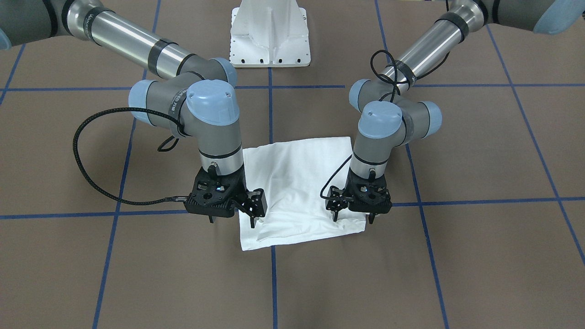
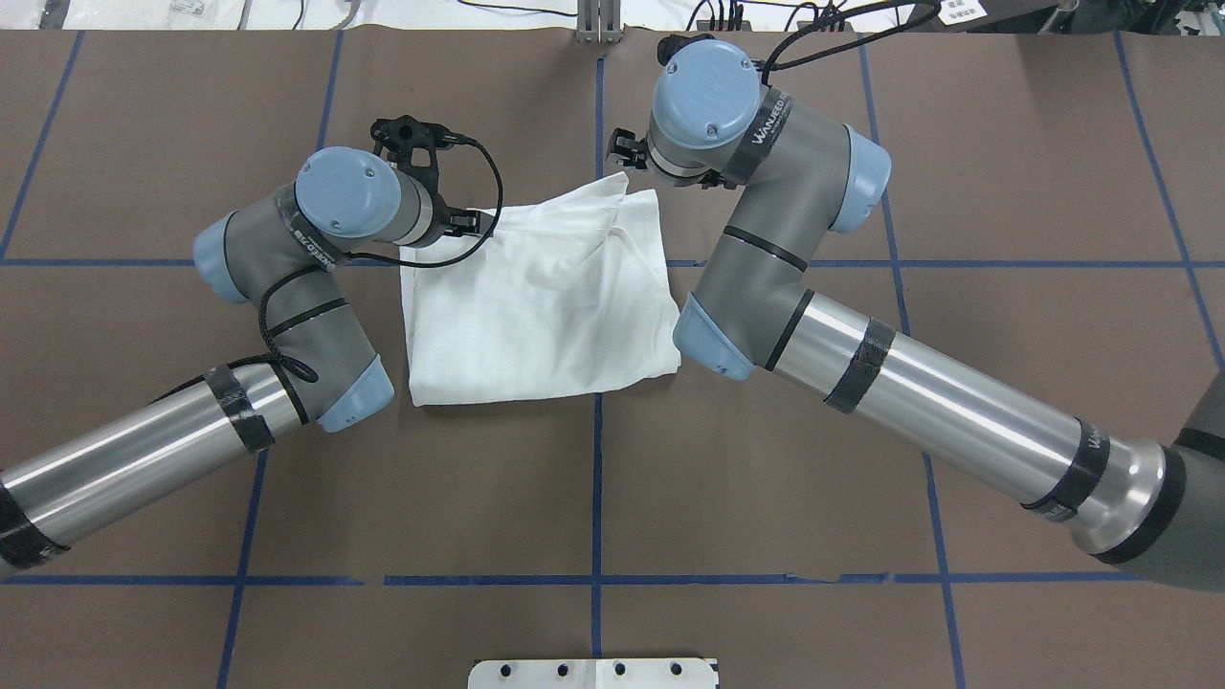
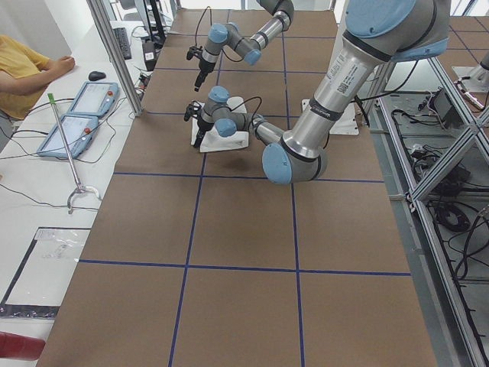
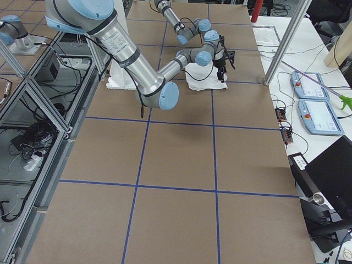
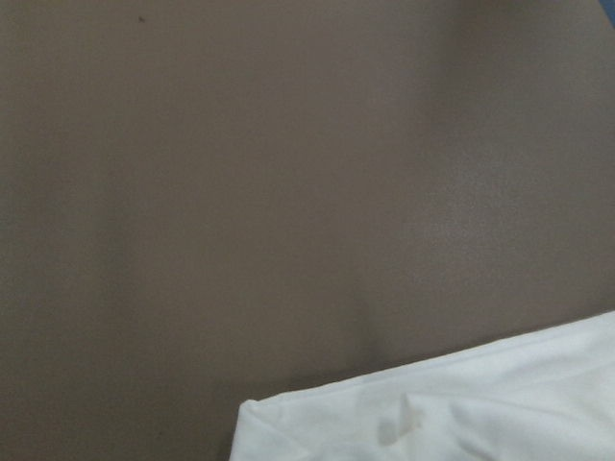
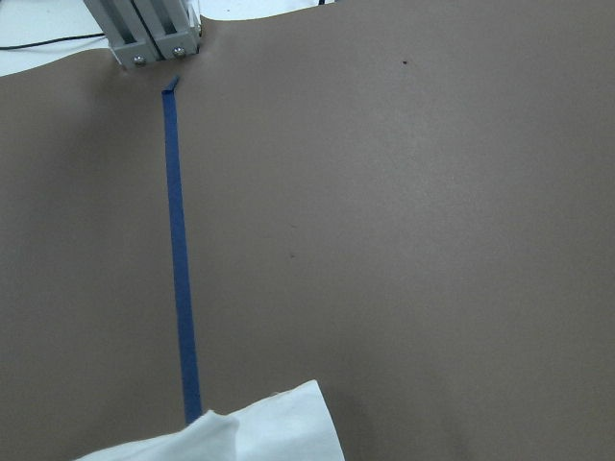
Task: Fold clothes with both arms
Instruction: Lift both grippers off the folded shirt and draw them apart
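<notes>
The clothes are one white shirt (image 1: 297,183), folded into a rough rectangle at the middle of the brown table, also seen from overhead (image 2: 536,306). No text shows on it. My right gripper (image 1: 231,222) stands open, fingers pointing down, astride the shirt's edge near one operator-side corner. My left gripper (image 1: 354,218) is open too, fingers straddling the other operator-side corner, where the cloth is wrinkled. Overhead, both wrists only partly hide the fingers. Each wrist view shows only a corner of the shirt (image 5: 452,413) (image 6: 250,432) on bare table, no fingers.
The white pedestal base (image 1: 269,36) sits at the robot's side of the table. Blue tape lines (image 1: 274,283) cross the brown surface. A person's arm (image 3: 30,69) rests beside two tablets (image 3: 80,115) on a side bench. An aluminium post (image 6: 144,29) stands at the table's far edge.
</notes>
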